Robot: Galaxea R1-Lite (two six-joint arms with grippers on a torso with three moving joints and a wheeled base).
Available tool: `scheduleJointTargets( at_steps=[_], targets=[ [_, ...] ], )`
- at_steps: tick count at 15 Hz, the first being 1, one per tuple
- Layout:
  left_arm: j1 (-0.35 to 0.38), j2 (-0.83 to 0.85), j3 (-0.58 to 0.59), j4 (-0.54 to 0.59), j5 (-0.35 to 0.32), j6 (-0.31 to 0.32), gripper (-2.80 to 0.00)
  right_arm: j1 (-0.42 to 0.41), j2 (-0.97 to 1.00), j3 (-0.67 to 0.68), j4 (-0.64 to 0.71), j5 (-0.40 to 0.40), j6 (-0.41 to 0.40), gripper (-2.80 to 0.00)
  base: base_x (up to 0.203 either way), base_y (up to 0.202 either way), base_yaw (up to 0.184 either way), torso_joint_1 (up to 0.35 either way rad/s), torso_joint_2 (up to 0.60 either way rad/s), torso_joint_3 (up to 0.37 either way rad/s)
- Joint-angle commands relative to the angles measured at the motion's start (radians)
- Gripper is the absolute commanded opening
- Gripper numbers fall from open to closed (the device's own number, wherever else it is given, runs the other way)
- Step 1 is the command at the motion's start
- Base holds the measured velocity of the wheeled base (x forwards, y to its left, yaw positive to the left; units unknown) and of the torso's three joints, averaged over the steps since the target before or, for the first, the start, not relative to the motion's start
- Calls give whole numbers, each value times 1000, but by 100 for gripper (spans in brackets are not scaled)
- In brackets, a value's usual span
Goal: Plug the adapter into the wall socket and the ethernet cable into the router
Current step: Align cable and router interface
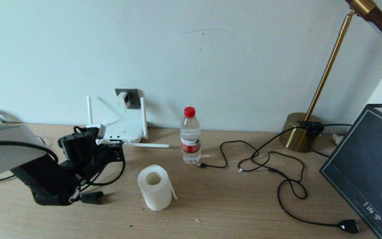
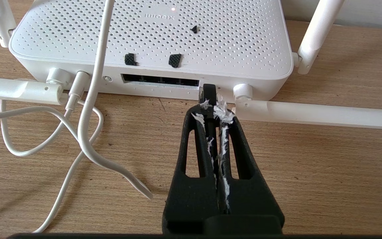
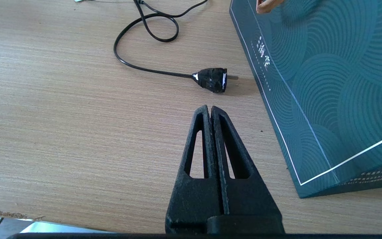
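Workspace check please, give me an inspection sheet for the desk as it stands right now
Surface: wooden desk, against a pale wall.
Job's things: adapter seated in wall socket; router on the desk, port row facing the left gripper.
Clutter: paper roll, water bottle, dark gift bag.
Grippers: left gripper shut on ethernet cable, its tip at the router's edge; right gripper shut, empty.
Cables: black cable loose; black plug unplugged; white cord.
Surroundings: brass lamp.
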Motion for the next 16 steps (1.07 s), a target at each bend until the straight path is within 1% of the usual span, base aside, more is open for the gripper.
scheduleJointTargets(
  at_steps=[1,16],
  targets=[
    [1,3,-2,-7,0,0,-280,0,1,0,2,0,1,-280,0,0,0,0,0,0],
    [6,23,-26,-6,-3,-1,-280,1,1,0,2,0,0,-280,0,0,0,0,0,0]
  ],
)
